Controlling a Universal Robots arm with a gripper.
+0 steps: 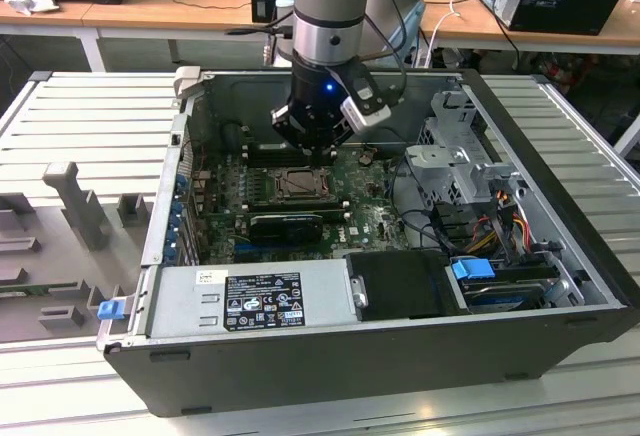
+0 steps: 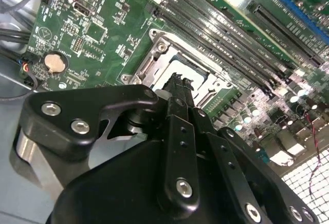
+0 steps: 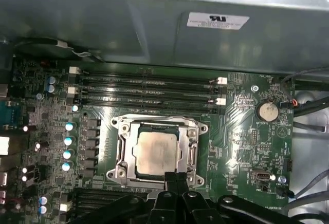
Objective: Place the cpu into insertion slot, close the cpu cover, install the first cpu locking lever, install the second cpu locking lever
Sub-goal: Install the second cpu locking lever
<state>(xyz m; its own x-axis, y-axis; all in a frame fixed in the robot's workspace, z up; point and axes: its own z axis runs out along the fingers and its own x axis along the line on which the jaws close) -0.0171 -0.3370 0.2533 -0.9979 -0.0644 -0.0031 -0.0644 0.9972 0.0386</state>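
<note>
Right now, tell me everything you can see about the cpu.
The cpu is a flat square chip with a pale beige-silver, slightly mottled metallic face. It lies flat in the insertion slot, framed by the closed silvery cpu cover, on the green motherboard below the memory slots. The claw hangs at the cover's near edge; contact with the chip cannot be told.
</note>
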